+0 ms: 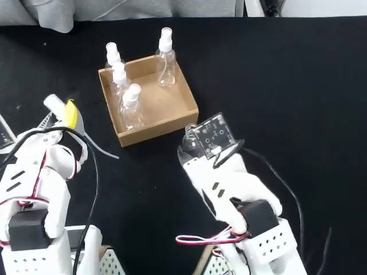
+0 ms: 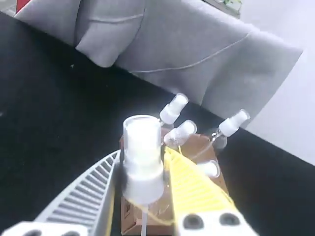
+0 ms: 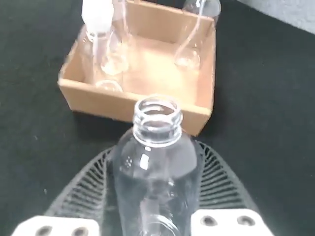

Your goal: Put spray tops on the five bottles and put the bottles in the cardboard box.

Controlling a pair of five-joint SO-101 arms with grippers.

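Nearby, found the right gripper (image 3: pixel 157 150) clenched on a bottle (image 3: pixel 155 162), black ribbed fingers (image 3: pixel 86 189) pressed to both sides of the clear body. Noted the bottle upright, neck open and threaded, held just short of the box (image 3: pixel 98 96), toward its near right corner. Could not judge contact between bottle base and table. Placed the same pair from above at mid-table: right gripper (image 1: pixel 192 143) and bottle (image 1: pixel 189 136) close beside that box (image 1: pixel 152 132) corner. Over on the left, found the left gripper (image 2: pixel 142 160) clenched on a spray top (image 2: pixel 142 137), grey finger on one side, yellow on the other, white cap up, thin tube (image 2: pixel 145 221) hanging below. Saw that left gripper (image 1: pixel 64 110) and spray top (image 1: pixel 53 102) well apart from the bottle, off the box's left wall, over the black table (image 1: pixel 287 86). Farther out, noted the box brown, open-topped, turned at a slight angle to the table's edges. Counted four capped bottles (image 1: pixel 132 100) standing in it: three in a row along the left wall, one by the far right corner. Beyond, made out grey cloth (image 1: pixel 51 14) at the table's far edge.
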